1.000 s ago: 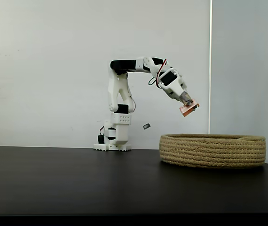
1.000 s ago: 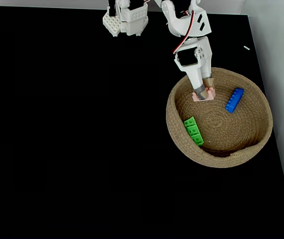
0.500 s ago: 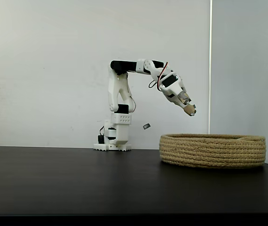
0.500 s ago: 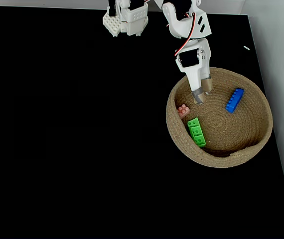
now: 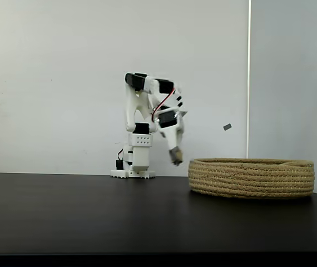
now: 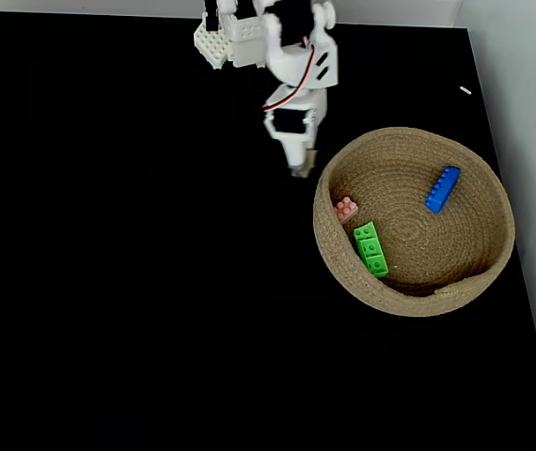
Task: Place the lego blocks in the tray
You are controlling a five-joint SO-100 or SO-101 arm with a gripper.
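A matte black table [image 5: 92, 217] is seen edge-on in a fixed view and from above in a fixed view [image 6: 108, 282], set against a plain white wall [image 5: 47, 72]. A vertical seam [image 5: 248, 78] divides the wall from a greyer panel at the right of the side-on view. No brand, label or legible writing can be made out on any surface.

The tray [image 5: 251, 178], a shallow basket of coiled tan rope, stands on the table at the right; from above its rim [image 6: 409, 305] is shown as a wide ring. Inside it lie all three lego blocks: the blue brick [image 6: 443, 189] on the far right slope, the green brick [image 6: 370, 248] on the near left slope, and the pink-orange brick [image 6: 346, 209] against the left inner wall, just beside the green one.

The white arm [image 5: 147, 111] is folded close to its base [image 5: 133, 167]. The gripper [image 6: 301, 171] is pointed downward above the table, just outside the tray's left rim, also visible in the side-on view [image 5: 176, 161]. Nothing is held; whether the fingers are parted or closed cannot be told at this size.

Compared with the frame one second earlier, the pink-orange brick has been released from the gripper into the tray, and the arm has been drawn back from over the tray towards its base.
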